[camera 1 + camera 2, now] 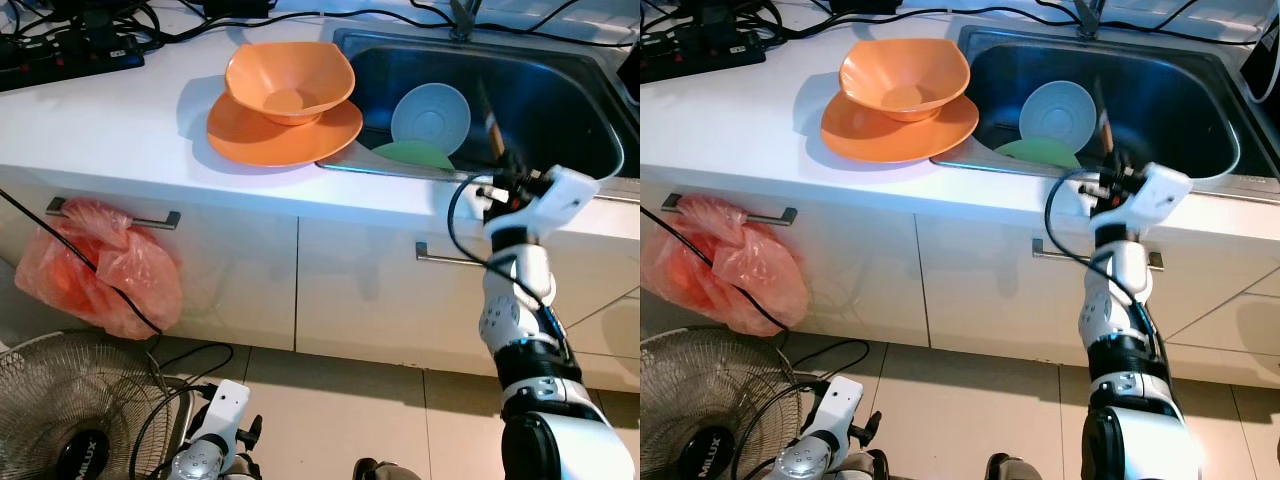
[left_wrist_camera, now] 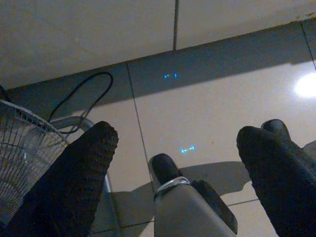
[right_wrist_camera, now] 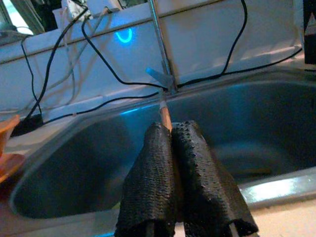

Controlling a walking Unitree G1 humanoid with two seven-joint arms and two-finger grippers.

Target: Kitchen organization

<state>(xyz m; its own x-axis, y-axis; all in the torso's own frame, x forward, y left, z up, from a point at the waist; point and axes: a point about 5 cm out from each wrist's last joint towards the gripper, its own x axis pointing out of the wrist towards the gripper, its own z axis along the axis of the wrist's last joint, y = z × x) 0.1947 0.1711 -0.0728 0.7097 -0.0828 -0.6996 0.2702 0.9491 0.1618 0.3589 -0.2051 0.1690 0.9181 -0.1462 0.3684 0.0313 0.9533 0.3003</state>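
A white worktop [image 1: 120, 130] carries a steel sink [image 1: 560, 110], smooth and likely slippery, with a pale bowl [image 1: 430, 115] and green plate [image 1: 415, 153] inside; glossy orange dishes [image 1: 285, 100] sit left of it. At the sink's near rim, the right pincer [image 1: 497, 165] is pressed together on a thin wooden stick [image 1: 487, 118], judged light, stiff, best held low. The left pincer [image 2: 177, 163] hangs spread above the floor.

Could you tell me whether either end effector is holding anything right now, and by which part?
The right end effector pinches a thin wooden stick by its lower end, above the sink. The left end effector holds nothing.
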